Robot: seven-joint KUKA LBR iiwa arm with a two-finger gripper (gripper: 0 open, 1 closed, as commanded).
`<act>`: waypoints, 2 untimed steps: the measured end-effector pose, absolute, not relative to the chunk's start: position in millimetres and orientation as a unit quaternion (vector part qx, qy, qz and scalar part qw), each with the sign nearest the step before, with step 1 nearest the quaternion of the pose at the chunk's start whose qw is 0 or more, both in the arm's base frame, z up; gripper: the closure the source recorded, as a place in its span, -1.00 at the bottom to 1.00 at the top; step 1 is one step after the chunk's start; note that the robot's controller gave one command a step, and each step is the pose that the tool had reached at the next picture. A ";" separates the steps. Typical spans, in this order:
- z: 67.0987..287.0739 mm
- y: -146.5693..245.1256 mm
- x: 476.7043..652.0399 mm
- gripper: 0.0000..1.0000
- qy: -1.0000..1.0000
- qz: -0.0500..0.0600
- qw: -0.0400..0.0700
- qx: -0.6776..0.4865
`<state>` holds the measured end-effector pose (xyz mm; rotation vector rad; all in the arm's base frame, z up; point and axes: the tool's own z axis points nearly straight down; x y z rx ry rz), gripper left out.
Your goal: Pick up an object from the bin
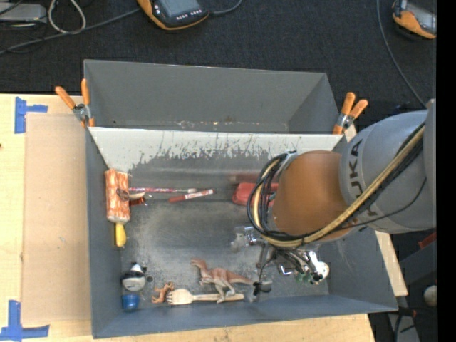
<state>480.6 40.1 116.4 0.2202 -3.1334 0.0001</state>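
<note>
Nearest the gripper (262,282), by the near wall of the grey bin (206,112), lies a brown toy dinosaur (219,276). The gripper stands just beside its right end; whether released or clenched cannot be told. Left of the dinosaur: pale spoon (184,298), blue cap (130,303). Left wall: copper-patterned cylinder (116,194), yellow piece (120,235). Far side: red-and-white striped stick (178,193), red object (244,191) beside the arm.

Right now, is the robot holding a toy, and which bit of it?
I cannot tell. The gripper is down right beside the brown toy dinosaur, near the front wall of the bin, but a grip on it cannot be made out.
</note>
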 end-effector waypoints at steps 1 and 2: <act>75.8 95.7 479.0 -1.00 -0.995 -0.001 -0.006 0.096; 71.2 60.1 478.6 1.00 -0.972 0.001 -0.003 0.237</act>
